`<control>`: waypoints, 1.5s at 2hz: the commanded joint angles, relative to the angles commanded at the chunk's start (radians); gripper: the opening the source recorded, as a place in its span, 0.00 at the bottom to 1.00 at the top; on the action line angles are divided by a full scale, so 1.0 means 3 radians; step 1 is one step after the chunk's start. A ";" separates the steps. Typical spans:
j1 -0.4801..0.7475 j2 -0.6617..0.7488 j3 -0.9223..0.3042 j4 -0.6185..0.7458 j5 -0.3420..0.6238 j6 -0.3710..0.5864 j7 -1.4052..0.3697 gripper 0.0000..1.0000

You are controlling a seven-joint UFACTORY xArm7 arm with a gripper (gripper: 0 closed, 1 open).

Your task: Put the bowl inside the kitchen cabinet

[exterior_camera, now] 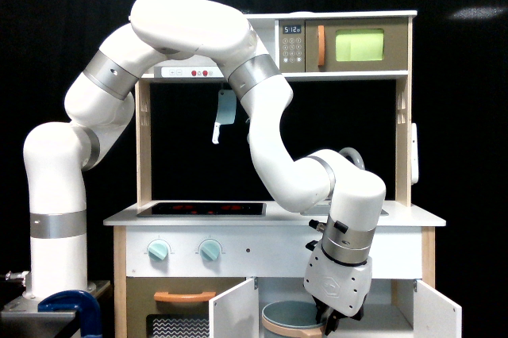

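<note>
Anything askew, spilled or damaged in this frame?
Nothing stands out. The bowl hangs slightly tilted at the gripper in the open kitchen cabinet, between both swung-out doors. The cleaver hangs in its place, and the counter shows no spill. The jaws are just above the frame's bottom edge.

One exterior camera faces the toy kitchen [317, 219] head-on from roughly tabletop height, near enough that the frame's lower edge cuts the open cabinet doors [238, 310]. The arm's base column [55, 227] stands at nine o'clock, the microwave [349, 44] around one o'clock. Its distance seems moderate.
</note>
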 joint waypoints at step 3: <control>0.0087 0.0258 0.0539 0.0129 -0.0064 -0.0430 0.0491 0.00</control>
